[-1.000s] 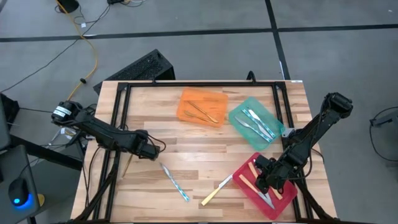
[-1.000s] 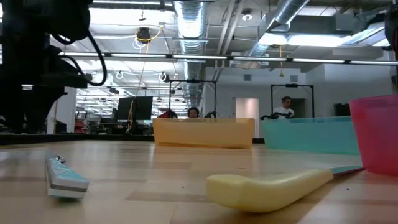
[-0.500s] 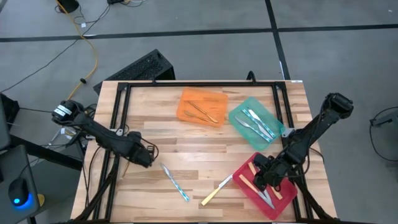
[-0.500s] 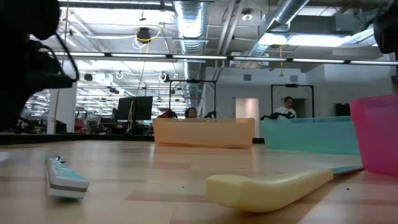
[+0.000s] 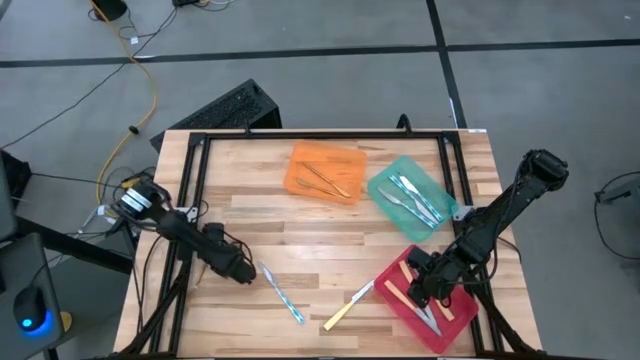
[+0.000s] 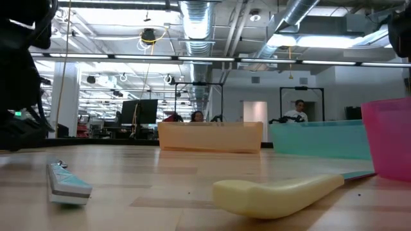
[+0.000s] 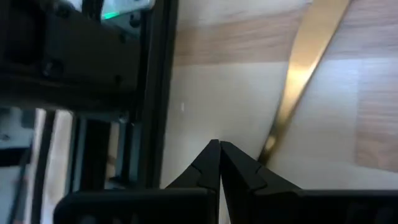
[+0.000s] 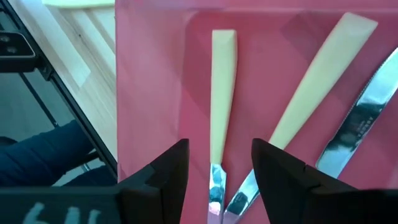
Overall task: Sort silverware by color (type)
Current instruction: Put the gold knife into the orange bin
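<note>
Left gripper (image 7: 219, 148) closed, beside gold utensil (image 7: 303, 68)

Three trays sit on the table (image 5: 250, 200): one orange tray (image 5: 300, 158), one green tray (image 5: 432, 180), one red tray (image 5: 448, 322). Taking the red tray as the mark: inside it, three yellow-handled pieces (image 5: 395, 295). One more yellow-handled knife (image 5: 340, 312) lies on the wood just beside it. One blue-handled utensil (image 5: 288, 300) lies farther off on that same side. The green tray beyond it holds about three blue-handled pieces (image 5: 418, 200). The orange tray holds two gold pieces (image 5: 325, 180). One more gold utensil (image 7: 305, 68) shows in the left wrist view.
</note>
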Available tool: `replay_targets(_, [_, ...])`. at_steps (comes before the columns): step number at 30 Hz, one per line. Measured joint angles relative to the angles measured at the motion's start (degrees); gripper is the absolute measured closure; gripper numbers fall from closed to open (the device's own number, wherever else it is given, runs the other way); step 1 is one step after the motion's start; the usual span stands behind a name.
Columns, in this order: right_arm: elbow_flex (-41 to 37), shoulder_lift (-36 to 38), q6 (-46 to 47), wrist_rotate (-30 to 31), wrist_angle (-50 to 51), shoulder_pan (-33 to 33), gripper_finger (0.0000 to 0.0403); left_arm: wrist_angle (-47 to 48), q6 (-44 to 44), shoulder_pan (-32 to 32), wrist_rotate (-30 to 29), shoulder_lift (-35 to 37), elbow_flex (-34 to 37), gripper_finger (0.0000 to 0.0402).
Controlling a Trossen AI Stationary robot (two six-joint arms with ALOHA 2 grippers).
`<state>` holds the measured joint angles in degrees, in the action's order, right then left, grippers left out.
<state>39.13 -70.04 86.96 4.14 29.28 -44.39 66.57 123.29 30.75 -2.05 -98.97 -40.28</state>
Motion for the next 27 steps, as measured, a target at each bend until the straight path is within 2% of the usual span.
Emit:
replay_targets(5, [0.0,0.0,-0.35,-1.11,0.2,0.31,0.0209,-0.63,-2.64,0.1,-1.26,-3.09,-1.74,0.0401])
replay_targets(7, [0.0,0.0,-0.48,-1.05,0.27,0.5,0.0209,-1.21,-4.04,0.16,-5.74,-3.16,-4.52,0.0401])
replay_targets(9, [0.0,0.0,-0.77,-1.02,0.24,0.74,0.0209,-6.55,-5.45,0.1,-12.16,-2.36,-8.34,0.0401])
replay_targets(14, [0.0,0.0,-3.12,-0.94,0.31,2.04,0.0209,-13.45,-8.91,-0.09,-21.26,-2.88,-16.14,0.0401])
replay_targets(17, [0.0,0.0,-4.38,-0.87,0.28,3.09,0.0209,-16.97,-11.63,-0.7,-28.32,-2.67,-18.19,0.0401])
replay_targets(20, [0.0,0.0,-5.4,-0.87,0.12,4.09,0.0209,-27.49,-18.67,-1.81,-33.52,-2.86,-19.47,0.0401])
replay_targets(27, [0.0,0.0,-6.65,-0.96,0.07,5.85,0.0209,-43.02,-38.02,-4.26,-41.33,-1.88,-19.27,0.0401])
